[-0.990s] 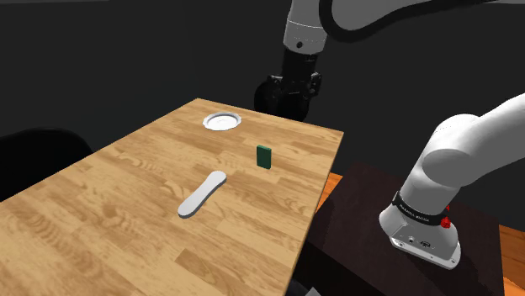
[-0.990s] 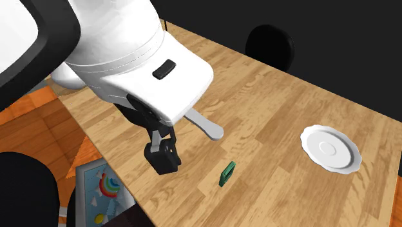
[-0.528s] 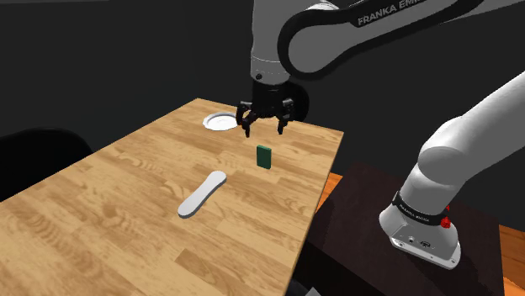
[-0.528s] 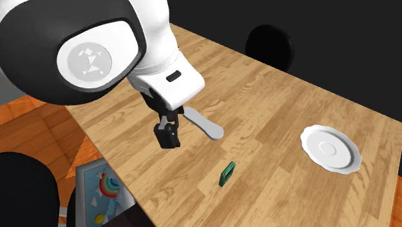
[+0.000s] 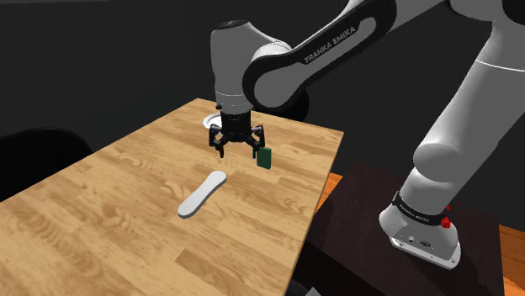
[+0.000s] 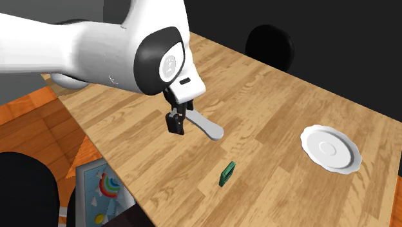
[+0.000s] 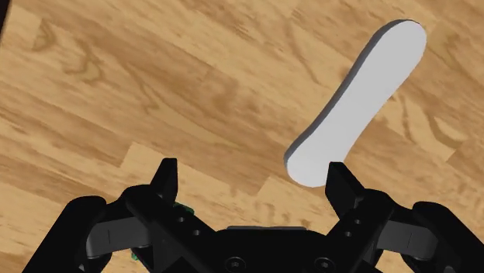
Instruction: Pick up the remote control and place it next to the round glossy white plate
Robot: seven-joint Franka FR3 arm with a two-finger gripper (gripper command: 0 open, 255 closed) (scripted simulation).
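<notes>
Well inside table (image 5: 109, 210) edges: remote (image 5: 203, 192).

"FRANKA EMIKA" on the arm (image 5: 330, 45)

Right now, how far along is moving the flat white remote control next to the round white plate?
Nothing is finished yet. The long flat white remote control lies on the wooden table, ungrasped. In hand: the black gripper hovers open near one end of it. Left: centre over it, grasp, lift, and set it by the round white plate.
</notes>
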